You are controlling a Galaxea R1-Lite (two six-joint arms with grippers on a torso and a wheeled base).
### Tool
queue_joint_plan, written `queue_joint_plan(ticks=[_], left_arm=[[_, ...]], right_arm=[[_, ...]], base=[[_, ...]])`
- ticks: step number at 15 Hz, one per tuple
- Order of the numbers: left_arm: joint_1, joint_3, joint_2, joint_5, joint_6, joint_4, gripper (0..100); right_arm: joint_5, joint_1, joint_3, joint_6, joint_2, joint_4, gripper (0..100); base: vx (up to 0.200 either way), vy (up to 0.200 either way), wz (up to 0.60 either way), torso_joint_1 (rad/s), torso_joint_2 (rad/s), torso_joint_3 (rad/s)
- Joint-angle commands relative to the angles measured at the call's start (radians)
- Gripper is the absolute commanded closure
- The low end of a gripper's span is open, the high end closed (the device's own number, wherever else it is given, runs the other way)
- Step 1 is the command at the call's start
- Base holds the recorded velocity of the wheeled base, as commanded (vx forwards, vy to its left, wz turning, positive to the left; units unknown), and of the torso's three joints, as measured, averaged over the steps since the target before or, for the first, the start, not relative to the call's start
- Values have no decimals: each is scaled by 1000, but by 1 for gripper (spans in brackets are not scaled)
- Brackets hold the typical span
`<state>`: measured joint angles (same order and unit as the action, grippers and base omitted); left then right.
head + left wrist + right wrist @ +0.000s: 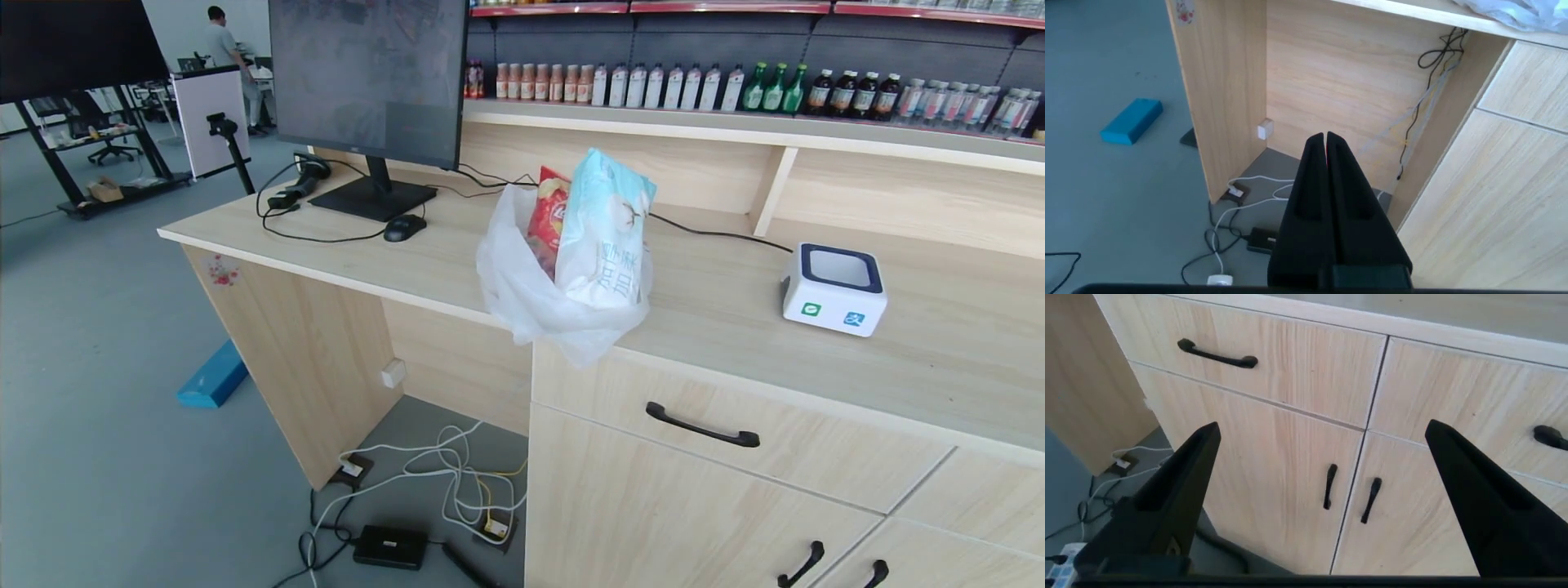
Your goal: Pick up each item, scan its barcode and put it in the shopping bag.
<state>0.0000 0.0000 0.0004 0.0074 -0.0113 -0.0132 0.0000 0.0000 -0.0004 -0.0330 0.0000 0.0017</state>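
Observation:
A white plastic shopping bag (531, 298) sits on the wooden counter (718, 302) near its front edge. A light blue snack bag (604, 233) and a red chip bag (545, 216) stand upright inside it. A white barcode scanner box (834, 288) rests on the counter to the right of the bag. My left gripper (1327, 140) is shut and empty, held low in front of the counter's open knee space. My right gripper (1323, 441) is open and empty, facing the cabinet doors (1315, 482) below the counter. An edge of the shopping bag (1523, 15) overhangs the counter in the left wrist view.
A monitor (367, 82), a mouse (404, 228) and a handheld scanner (298, 189) sit at the counter's left end. Shelves of bottles (735, 88) line the back. Cables and a power brick (392, 545) lie on the floor under the counter, near a blue block (212, 377).

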Motion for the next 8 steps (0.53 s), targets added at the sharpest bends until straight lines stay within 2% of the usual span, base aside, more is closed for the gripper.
queue_joint_plan(ticks=[1,3,7,8], left_arm=[[0,0,1,0,-1,-1,100],[-2,0,0,0,4,-1,100],[-2,0,0,0,4,-1,100],[0,0,0,0,2,-1,100]], right_arm=[[0,0,0,-2,0,0,0],[0,0,0,5,0,0,0],[0,0,0,18,0,0,0],[0,0,0,22,0,0,0]], base=[[-200,0,0,2,2,-2],[-200,0,-600,5,0,0],[0,0,-600,-4,-2,1],[0,-200,-600,7,2,2]])
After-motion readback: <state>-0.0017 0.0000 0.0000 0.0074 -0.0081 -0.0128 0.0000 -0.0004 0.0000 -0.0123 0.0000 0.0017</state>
